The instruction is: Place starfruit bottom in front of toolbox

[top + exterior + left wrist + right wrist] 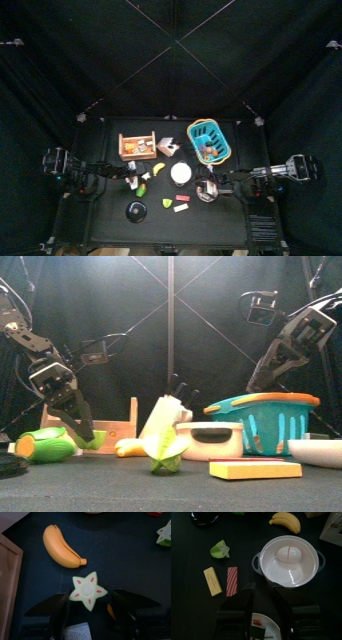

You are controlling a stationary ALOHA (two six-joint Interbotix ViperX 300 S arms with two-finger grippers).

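The starfruit bottom [88,590] lies on the table with its pale star-shaped cut face and red seeds up; in the front view [47,443] it is left of centre. My left gripper [90,604] is closed on the starfruit, one jaw on each side of it. In the front view its near finger is in front of the fruit. The orange-brown toolbox [135,147] stands at the back left, and its edge [8,577] shows beside the fruit. My right gripper [263,592] is raised near a white pot [290,559].
A banana [63,546] lies near the starfruit. A second green starfruit piece [167,453] sits front centre. The pot holds an egg [291,553]. A yellow block [212,580] and a red strip [232,580] lie nearby. The blue basket [210,140] stands at the back right.
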